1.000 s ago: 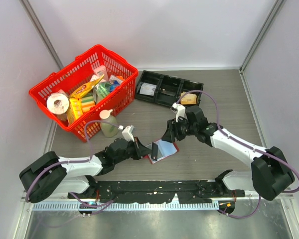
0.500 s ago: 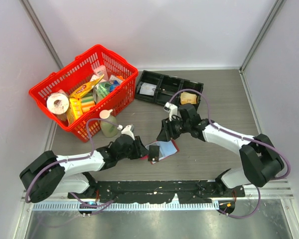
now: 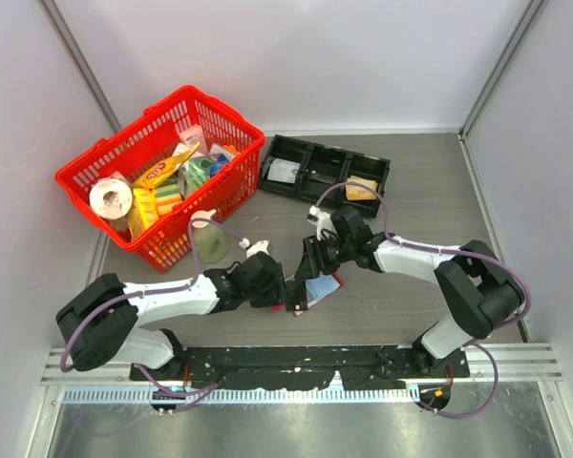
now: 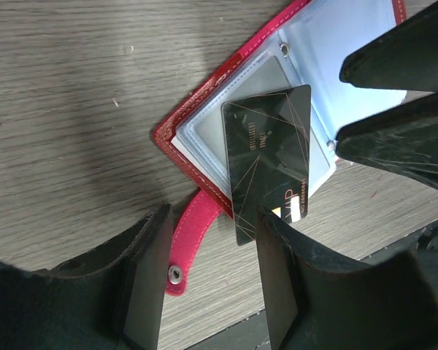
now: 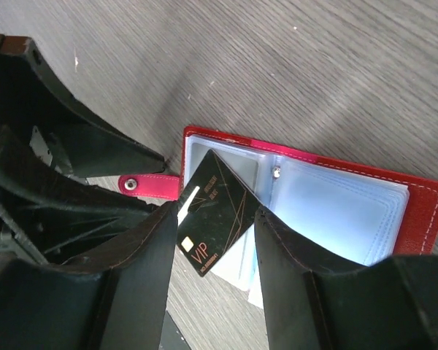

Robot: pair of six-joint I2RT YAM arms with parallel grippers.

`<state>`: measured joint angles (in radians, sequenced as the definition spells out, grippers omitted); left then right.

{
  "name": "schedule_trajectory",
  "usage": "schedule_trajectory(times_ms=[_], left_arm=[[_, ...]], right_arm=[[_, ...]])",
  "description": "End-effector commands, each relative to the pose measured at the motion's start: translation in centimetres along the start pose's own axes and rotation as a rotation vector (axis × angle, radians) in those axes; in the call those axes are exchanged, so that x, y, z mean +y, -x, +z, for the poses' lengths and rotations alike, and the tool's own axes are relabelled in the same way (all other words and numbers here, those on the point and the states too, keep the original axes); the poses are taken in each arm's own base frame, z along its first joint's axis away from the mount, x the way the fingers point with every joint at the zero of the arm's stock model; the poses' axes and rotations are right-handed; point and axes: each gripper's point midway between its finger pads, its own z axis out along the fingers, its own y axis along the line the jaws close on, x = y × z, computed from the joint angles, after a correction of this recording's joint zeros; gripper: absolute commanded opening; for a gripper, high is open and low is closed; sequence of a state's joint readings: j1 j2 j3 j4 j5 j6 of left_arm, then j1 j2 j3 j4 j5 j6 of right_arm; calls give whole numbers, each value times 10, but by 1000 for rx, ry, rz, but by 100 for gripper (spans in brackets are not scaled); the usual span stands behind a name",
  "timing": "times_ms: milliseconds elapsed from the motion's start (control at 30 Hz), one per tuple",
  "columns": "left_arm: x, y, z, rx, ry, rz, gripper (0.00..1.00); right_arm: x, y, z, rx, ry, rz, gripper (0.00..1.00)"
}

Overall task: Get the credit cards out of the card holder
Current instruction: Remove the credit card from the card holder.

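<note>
Card holder (image 3: 323, 289) lies open and flat on the tabletop (image 3: 439, 181), near the front edge and about centre, red cover down and clear sleeves up. Its snap tab (image 4: 190, 240) sticks out on the side of the left arm. One credit card (image 4: 269, 157), dark with thin gold lines and "VIP" printed on it, lies skewed on top of the sleeves. One end hangs over the holder's edge next to the tab; can't tell if the other end is tucked into a pocket. Left end effector (image 4: 213, 214) is low at that overhanging end, jaws moderately apart. The card's end sits in the gap with daylight on one side, so nothing is pinched. Right end effector (image 5: 217, 210) faces it from the opposite side, above the holder, also moderately spread. From its own camera the card lines up between the fingers; from the left wrist view the tips sit just beside the card's long edge, not touching. It holds nothing. Further back: red basket (image 3: 122, 132) of groceries at back left, green bottle (image 3: 208, 243) just in front of it, black tray (image 3: 323, 176) at back centre.
</note>
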<state>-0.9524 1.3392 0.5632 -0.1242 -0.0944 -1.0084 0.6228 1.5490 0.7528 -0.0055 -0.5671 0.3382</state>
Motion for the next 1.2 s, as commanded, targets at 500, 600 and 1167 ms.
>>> schedule_trajectory(times_ms=[500, 600, 1167], left_arm=[[21, -18, 19, 76, 166, 96, 33], [22, -19, 21, 82, 168, 97, 30], [3, 19, 2, -78, 74, 26, 55]], right_arm=[[-11, -24, 20, 57, 32, 35, 40], [-12, -24, 21, 56, 36, 34, 31], [0, 11, -18, -97, 44, 39, 1]])
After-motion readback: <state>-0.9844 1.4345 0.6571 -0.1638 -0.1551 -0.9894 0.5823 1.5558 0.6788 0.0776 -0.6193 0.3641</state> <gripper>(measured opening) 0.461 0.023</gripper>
